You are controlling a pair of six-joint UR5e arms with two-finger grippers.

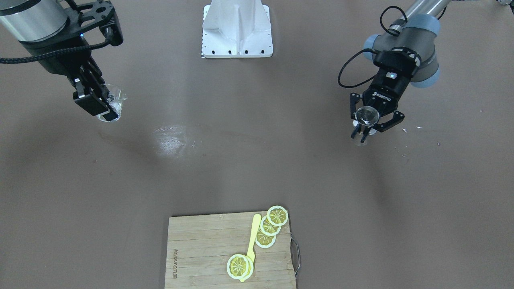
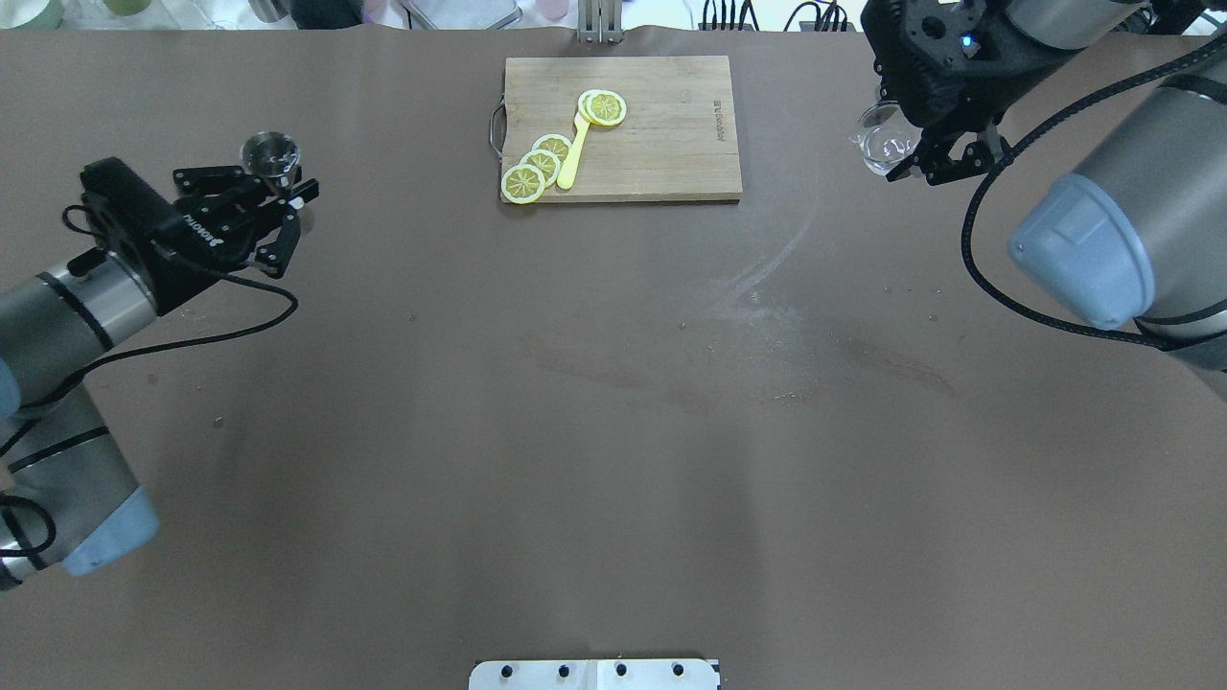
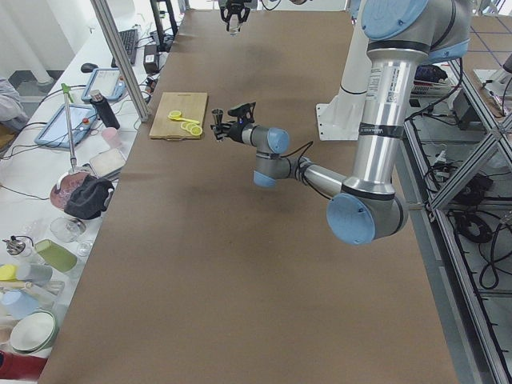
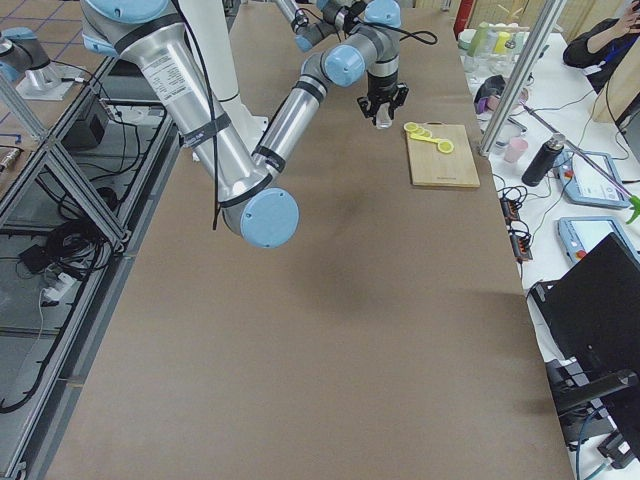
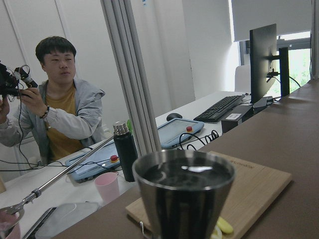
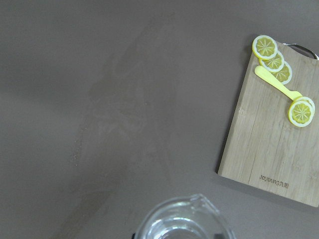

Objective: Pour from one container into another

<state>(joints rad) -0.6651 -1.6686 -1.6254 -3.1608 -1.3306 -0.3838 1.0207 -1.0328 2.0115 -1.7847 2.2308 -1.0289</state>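
**A:** Where are the two vessels?

**B:** Both are held in claws, well apart. The right claw (image 1: 100,105) is closed round the glass cup (image 1: 115,99) at the far right of the surface (image 2: 613,431). The left claw (image 1: 362,134) is pinched on the jigger (image 1: 366,115) at the far left, mouth up. The cutting board (image 2: 671,125) lies between them, at the far edge.

**A:** How will they handle?

**B:** I'd judge the cup light, rigid, slick and breakable, so grip its wall below the flared rim and leave the spout free. The jigger is stiff steel, and its narrow waist is the natural hold. Its mouth is small, so aim matters.

**A:** What can't you make out?

**B:** The right claw's body hides where its fingers meet the cup. I cannot tell whether the cup holds liquid. The jigger's bowl shows a dark glint, perhaps liquid. The left wrist view cuts the jigger off below its upper cone.
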